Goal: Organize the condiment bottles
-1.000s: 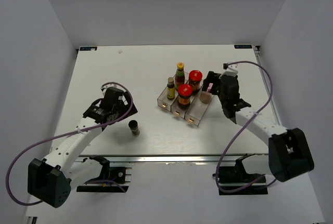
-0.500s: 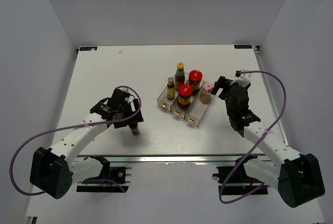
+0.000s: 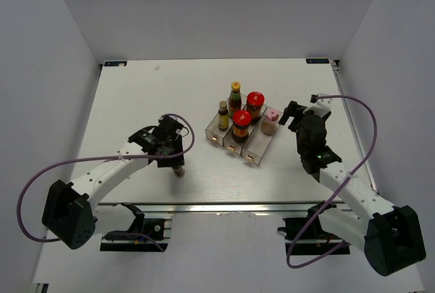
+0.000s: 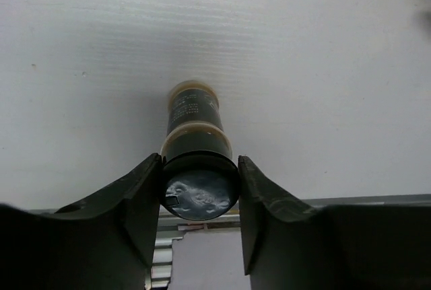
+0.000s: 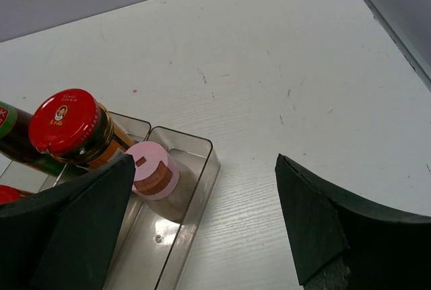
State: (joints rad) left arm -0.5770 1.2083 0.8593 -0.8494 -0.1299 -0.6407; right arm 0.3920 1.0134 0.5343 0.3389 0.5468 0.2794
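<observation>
While the left gripper (image 4: 200,181) clamps its black cap, the dark bottle (image 4: 194,118) stands on the table (image 4: 316,68) near the front edge, its label blurred. The right gripper (image 5: 204,169) is spread wide near the pink bottle (image 5: 153,169), which stands in the tray's (image 5: 202,143) right-hand compartment.

Glossy-lidded jar (image 5: 67,125), clear plastic tray (image 5: 204,192), matt white table (image 5: 303,68).

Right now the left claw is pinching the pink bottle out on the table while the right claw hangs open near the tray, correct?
Not the pink bottle: the left wrist view shows the left gripper pinching the dark black-capped bottle. The pink bottle sits in the tray. The rest holds.
</observation>
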